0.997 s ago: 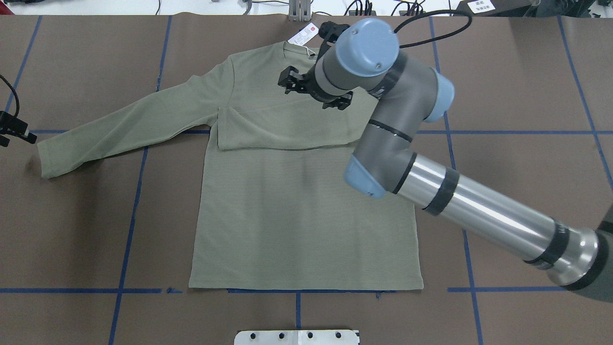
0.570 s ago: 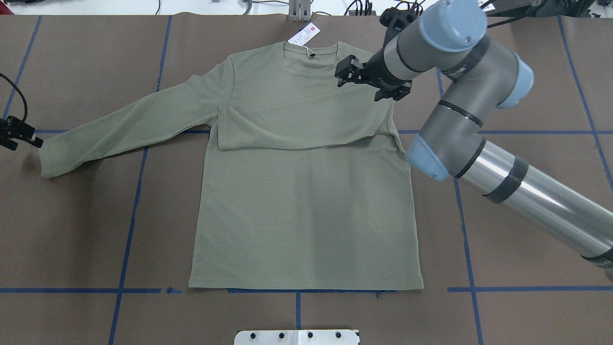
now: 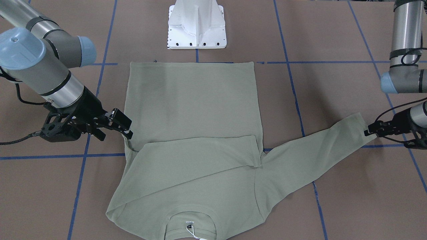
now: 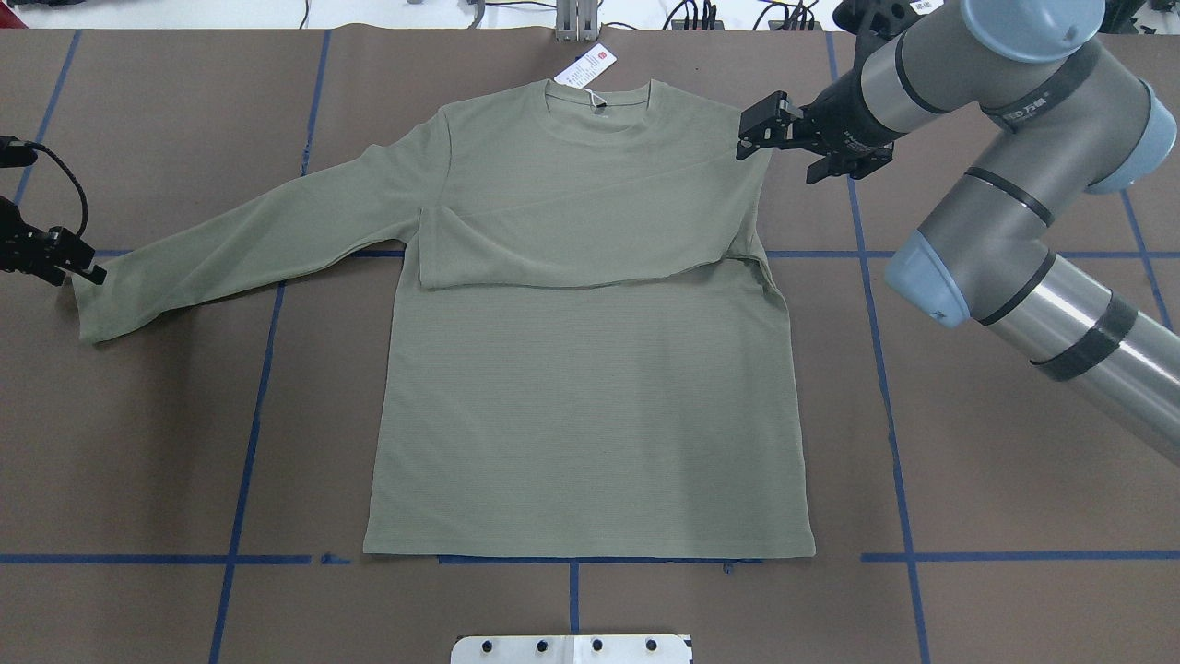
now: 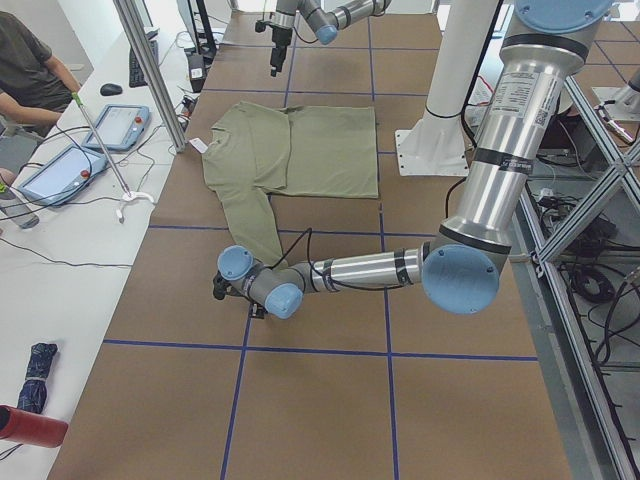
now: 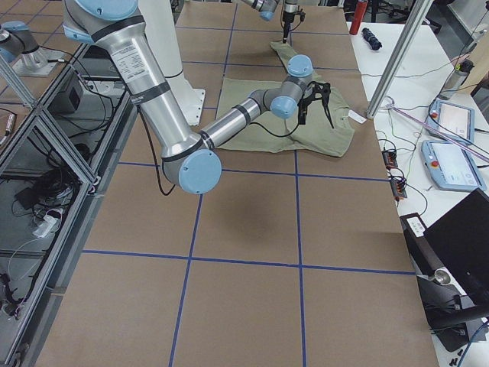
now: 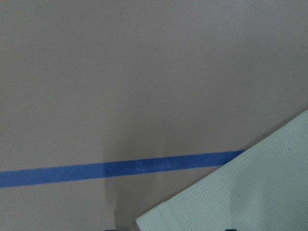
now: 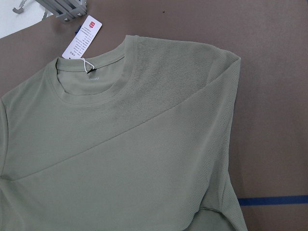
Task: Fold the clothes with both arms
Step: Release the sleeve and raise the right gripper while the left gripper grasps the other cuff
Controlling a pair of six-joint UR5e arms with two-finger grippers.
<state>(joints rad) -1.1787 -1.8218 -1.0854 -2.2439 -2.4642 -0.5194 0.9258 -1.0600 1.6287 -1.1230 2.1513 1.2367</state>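
The shirt [image 4: 590,387] lay mid-bench, one sleeve folded across its chest. The right gripper [image 4: 784,152] hung beside the shoulder, fingers spread. The left gripper [image 4: 83,267] sat at the other cuff; its fingers were partly open, but I could not tell whether they were moving.

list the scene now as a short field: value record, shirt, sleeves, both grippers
shirt: sage-green, long-sleeved, flat on the table, collar away from the robot
hang tag: white, at the collar
right-side sleeve: folded across the chest
left-side sleeve: stretched out sideways, cuff next to the left gripper
right gripper: jaws open, empty, beside the shirt's shoulder
left gripper jaws: partly open, cannot tell whether moving
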